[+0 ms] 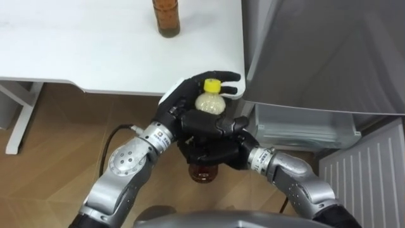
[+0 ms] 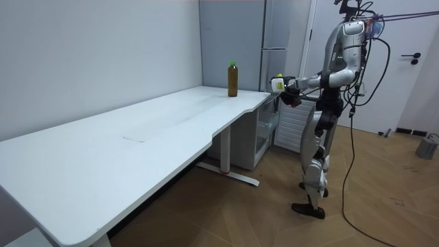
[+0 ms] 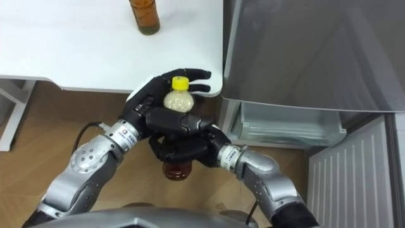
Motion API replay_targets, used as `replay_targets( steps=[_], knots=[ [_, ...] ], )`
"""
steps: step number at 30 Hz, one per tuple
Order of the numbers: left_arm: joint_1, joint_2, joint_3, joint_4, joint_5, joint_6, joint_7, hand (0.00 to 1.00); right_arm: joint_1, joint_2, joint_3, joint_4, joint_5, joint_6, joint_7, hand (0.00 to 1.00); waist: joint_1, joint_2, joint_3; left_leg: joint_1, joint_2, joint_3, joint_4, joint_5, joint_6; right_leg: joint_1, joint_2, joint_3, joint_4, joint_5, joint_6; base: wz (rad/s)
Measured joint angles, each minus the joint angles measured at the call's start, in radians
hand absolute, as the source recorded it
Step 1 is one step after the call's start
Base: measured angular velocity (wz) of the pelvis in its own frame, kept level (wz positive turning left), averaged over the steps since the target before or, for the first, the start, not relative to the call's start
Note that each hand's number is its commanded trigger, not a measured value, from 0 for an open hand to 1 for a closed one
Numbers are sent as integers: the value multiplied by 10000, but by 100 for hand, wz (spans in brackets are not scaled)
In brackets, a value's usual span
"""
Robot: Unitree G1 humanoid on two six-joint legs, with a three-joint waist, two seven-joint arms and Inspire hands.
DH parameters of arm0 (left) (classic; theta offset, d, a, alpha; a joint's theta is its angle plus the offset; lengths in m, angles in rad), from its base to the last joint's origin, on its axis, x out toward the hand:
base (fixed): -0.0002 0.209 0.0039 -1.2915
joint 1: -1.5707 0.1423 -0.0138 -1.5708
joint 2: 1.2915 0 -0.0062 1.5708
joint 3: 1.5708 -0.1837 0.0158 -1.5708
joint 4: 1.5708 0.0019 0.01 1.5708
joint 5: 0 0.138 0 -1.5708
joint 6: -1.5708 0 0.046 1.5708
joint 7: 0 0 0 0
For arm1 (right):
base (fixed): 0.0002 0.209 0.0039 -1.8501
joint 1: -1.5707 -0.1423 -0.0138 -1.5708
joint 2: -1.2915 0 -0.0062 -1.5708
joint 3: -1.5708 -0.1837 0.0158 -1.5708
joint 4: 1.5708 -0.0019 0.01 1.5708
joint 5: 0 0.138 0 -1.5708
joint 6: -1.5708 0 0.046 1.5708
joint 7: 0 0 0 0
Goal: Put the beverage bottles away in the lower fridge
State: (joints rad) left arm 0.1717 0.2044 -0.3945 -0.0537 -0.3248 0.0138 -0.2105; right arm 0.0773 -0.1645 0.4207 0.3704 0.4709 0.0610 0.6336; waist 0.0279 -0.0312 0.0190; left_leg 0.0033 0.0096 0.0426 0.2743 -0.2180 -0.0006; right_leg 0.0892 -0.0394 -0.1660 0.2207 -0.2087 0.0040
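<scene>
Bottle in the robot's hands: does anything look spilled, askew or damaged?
Nothing stands out. The yellow-capped bottle is capped and roughly upright, with the fingers of the left hand and right hand wrapped round it. The second bottle stands upright on the table, with no spill showing.

Dead centre of the frame, a yellow-capped bottle (image 1: 211,104) stands upright, clasped by both hands. The left hand (image 1: 185,96) curls behind its neck, and the right hand (image 1: 214,128) wraps its middle from the lower right. Amber drink shows below the fingers. At the top, a second bottle (image 1: 166,19) stands on the white table (image 1: 95,63). On the right, the fridge (image 1: 316,57) has its lower compartment (image 1: 304,130) open.
</scene>
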Motion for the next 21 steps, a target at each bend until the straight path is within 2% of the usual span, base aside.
replay_targets(
  steps=[4, 15, 18, 21],
  knots=[
    [0, 0, 39, 1, -6, -8, 0, 0, 2, 1, 0, 27, 0, -55, 1, 100, -7, -21, 26, -25, -2, -22, -16, -2, 1, 9, 3, -12, 0, 0, 0, 0],
    [-195, -72, 313, -353, 46, -9, 0, 0, 19, -20, -93, 29, 86, -77, 249, 100, -45, -3, 17, -193, 0, -178, 165, -10, 0, -36, 15, -141, -18, 3, -2, 4],
    [-261, -69, 493, -1049, 25, -261, 1, 0, 150, -49, 83, 29, 61, -77, 248, 100, 17, -4, 15, -164, 0, -163, 162, -10, 0, -8, 8, -153, -15, 3, -2, 0],
    [-389, -92, 576, -1749, -3, -779, 1, 0, 202, -124, 473, 29, 44, -76, 251, 100, 78, -5, 15, -117, -1, -130, 150, -9, 1, 15, -6, -151, -6, 3, -1, 0]
  ],
)
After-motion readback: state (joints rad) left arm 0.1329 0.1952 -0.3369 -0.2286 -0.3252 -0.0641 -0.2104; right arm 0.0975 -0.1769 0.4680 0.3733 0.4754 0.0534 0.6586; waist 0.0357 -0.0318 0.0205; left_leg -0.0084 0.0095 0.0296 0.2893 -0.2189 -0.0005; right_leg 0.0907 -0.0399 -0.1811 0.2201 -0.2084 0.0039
